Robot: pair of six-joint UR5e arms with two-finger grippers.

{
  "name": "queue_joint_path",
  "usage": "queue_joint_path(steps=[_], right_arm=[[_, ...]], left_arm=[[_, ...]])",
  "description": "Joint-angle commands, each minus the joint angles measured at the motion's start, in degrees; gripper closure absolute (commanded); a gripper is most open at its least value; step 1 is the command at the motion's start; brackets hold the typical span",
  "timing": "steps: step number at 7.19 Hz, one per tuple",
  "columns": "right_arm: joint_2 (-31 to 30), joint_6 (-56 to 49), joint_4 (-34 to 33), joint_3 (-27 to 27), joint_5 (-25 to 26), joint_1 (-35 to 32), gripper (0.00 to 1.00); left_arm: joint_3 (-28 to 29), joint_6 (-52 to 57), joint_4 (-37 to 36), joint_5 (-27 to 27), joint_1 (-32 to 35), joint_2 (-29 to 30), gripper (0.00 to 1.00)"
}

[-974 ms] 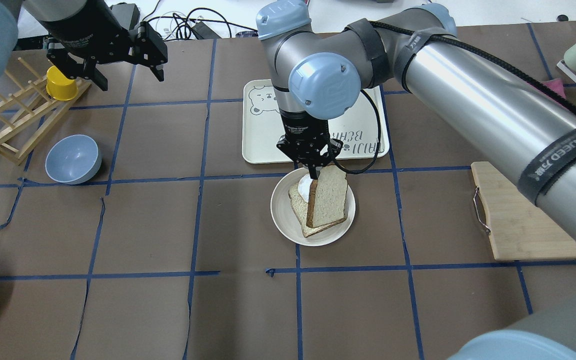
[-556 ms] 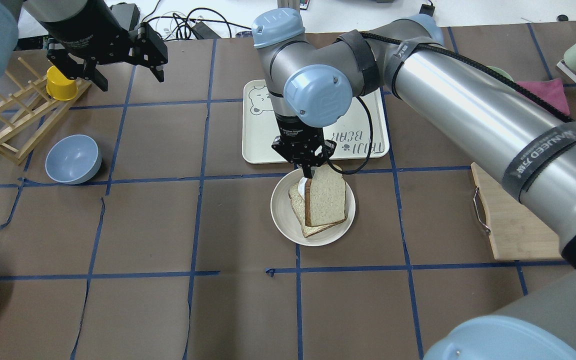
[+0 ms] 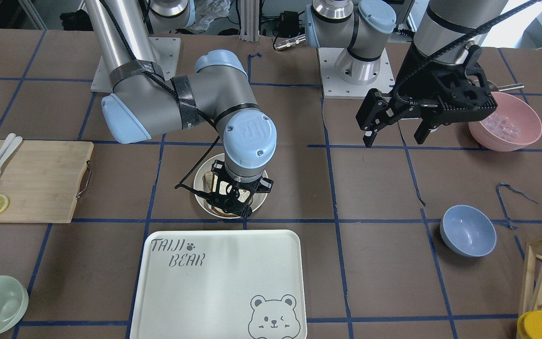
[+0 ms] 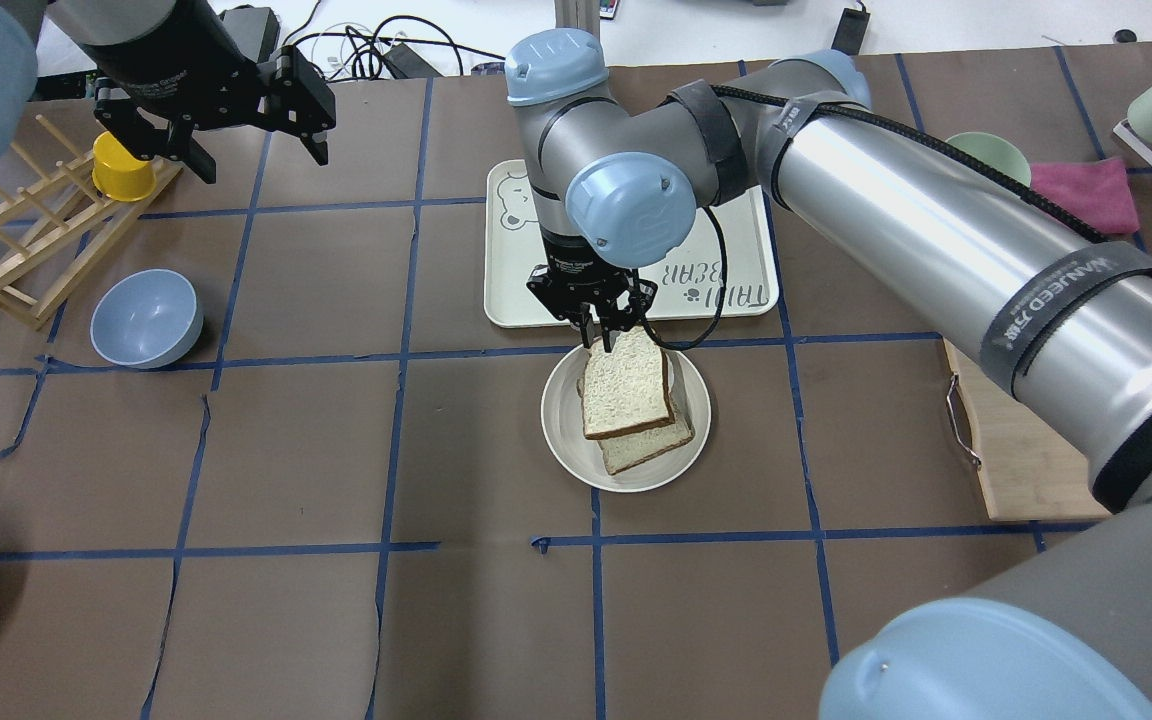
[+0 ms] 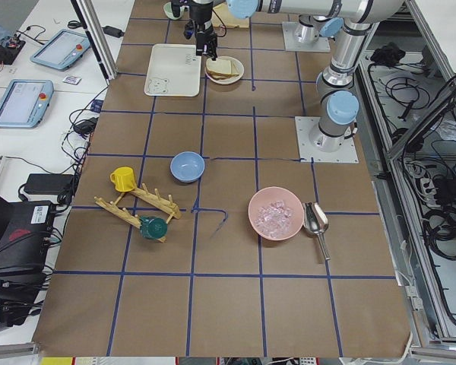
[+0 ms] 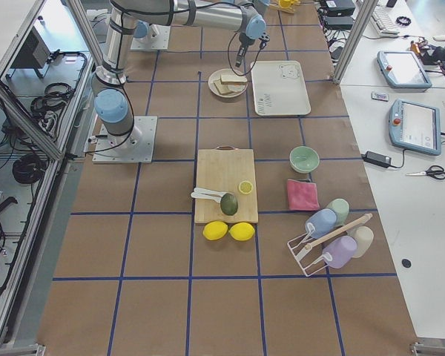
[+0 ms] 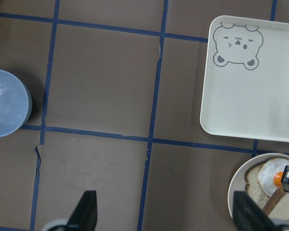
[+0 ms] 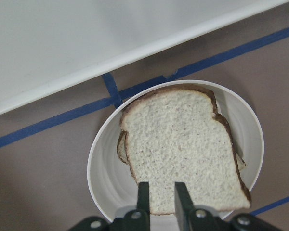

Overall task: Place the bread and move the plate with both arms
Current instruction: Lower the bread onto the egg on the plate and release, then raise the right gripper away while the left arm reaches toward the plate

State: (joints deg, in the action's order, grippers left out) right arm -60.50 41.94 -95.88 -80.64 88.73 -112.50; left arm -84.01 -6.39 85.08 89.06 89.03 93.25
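Observation:
The bread (image 4: 624, 388) lies nearly flat in the cream plate (image 4: 558, 425), on top of a smaller, tanner slice (image 4: 651, 448). My right gripper (image 4: 604, 338) is at the plate's far rim and just opening at the bread's top edge. In the right wrist view its fingers (image 8: 143, 193) are apart at the edge of the bread (image 8: 183, 144) over the plate (image 8: 102, 183). The left wrist view shows a fried egg (image 7: 271, 176) on the lower slice. My left gripper (image 4: 261, 155) is open and empty, high over the table's far left, far from the plate.
A cream bear tray (image 4: 516, 290) lies just beyond the plate. A blue bowl (image 4: 146, 318), a wooden rack (image 4: 26, 240) and a yellow cup (image 4: 123, 168) are at the left. A cutting board (image 4: 1026, 440) is at the right, and a green bowl (image 4: 986, 155) behind it.
My right gripper has moved slightly left and tipped the bread from standing on edge to lying nearly flat over the lower slice and egg. The left arm has not moved.

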Motion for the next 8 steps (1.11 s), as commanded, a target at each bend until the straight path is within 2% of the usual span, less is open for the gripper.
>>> queue_joint_path(steps=[1,3,5,7,8], right_arm=[[-0.3,-0.3,-0.1,0.0,-0.2,0.0,0.33],[-4.4,-5.9,0.3,-0.5,0.7,2.4,0.0],[-10.1,-17.7,3.0,-0.6,0.0,11.7,0.0],[-15.0,-29.1,5.9,-1.4,0.7,19.7,0.0],[-17.9,-35.9,5.9,-2.8,0.8,21.9,0.0]], left_arm=[[0.0,0.1,0.0,0.0,0.0,0.0,0.0],[-0.1,0.1,0.3,-0.1,0.1,-0.1,0.0],[-0.5,0.2,0.1,-0.5,0.0,1.1,0.0],[-4.6,-1.9,-1.4,-6.4,0.1,1.8,0.0],[-7.1,-4.0,-7.7,-7.0,1.2,2.1,0.0]])
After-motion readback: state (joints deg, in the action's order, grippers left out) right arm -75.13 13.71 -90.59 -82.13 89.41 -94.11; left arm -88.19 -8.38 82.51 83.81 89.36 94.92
